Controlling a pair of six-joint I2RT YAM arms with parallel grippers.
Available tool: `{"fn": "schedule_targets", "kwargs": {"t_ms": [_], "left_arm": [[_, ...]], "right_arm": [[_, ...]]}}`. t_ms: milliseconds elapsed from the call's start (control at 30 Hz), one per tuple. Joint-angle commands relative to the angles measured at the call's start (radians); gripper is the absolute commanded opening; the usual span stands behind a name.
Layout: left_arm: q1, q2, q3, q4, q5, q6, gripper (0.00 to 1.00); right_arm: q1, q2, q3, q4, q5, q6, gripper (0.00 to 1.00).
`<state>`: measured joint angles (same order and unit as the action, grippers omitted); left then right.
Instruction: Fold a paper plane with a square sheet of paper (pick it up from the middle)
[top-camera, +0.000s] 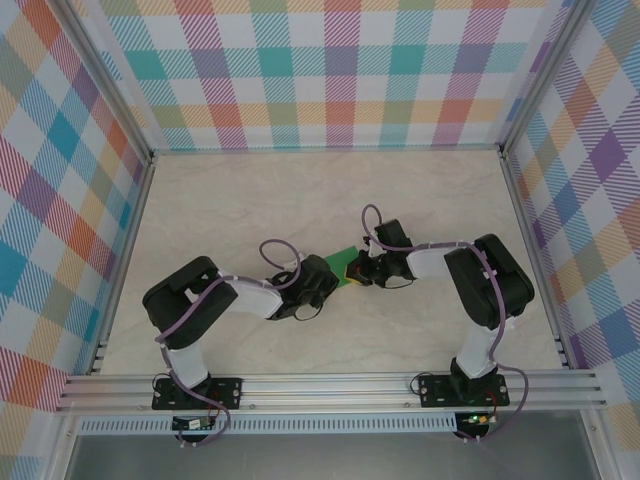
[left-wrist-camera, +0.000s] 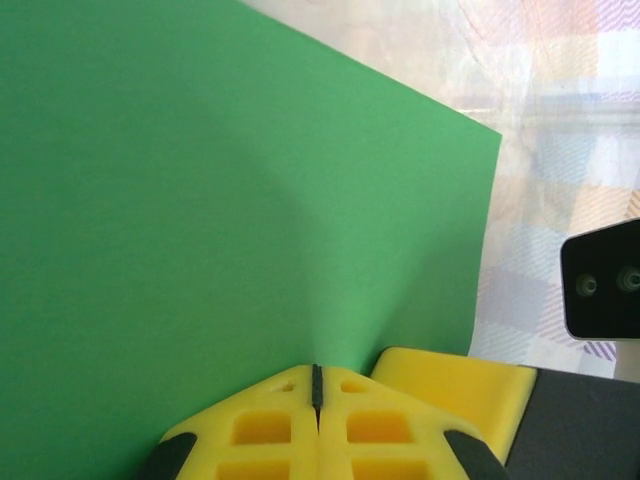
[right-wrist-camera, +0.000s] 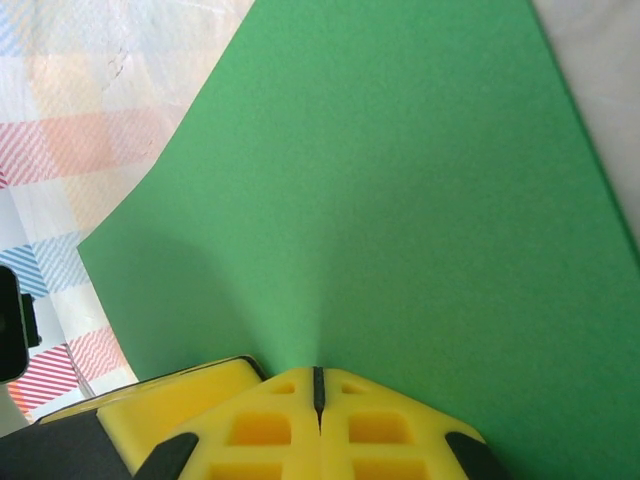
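The smooth, gently bowed bright-green square sheet of paper (top-camera: 343, 257) sits at mid-bench, one edge pinched by the left tool (left-wrist-camera: 317, 385) and right tool (right-wrist-camera: 317, 385) side by side, its far corners free and bare bench (top-camera: 250, 200) all around.

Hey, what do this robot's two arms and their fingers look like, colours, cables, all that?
The left arm and right arm have bulky black joint housings, white link sections and thin purple cables looping along them. Each stands on a black base plate. The fingers are bright yellow moulded plastic with rectangular cut-outs and black edging.
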<state>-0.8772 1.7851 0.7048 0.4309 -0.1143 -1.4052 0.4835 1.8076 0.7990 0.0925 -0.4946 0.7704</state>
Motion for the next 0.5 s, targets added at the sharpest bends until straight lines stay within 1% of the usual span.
{"fn": "schedule_targets", "kwargs": {"t_ms": [0, 167, 467], "left_arm": [[-0.018, -0.036, -0.101, -0.128, -0.067, -0.047, 0.0], [-0.018, -0.124, -0.175, -0.19, -0.124, -0.056, 0.0], [-0.003, -0.238, -0.275, -0.264, -0.172, -0.089, 0.0]], "right_arm": [[-0.002, 0.062, -0.023, -0.132, 0.154, -0.022, 0.0], [-0.002, 0.062, -0.019, -0.159, 0.179, -0.032, 0.0], [-0.002, 0.056, -0.011, -0.195, 0.2, -0.046, 0.0]]}}
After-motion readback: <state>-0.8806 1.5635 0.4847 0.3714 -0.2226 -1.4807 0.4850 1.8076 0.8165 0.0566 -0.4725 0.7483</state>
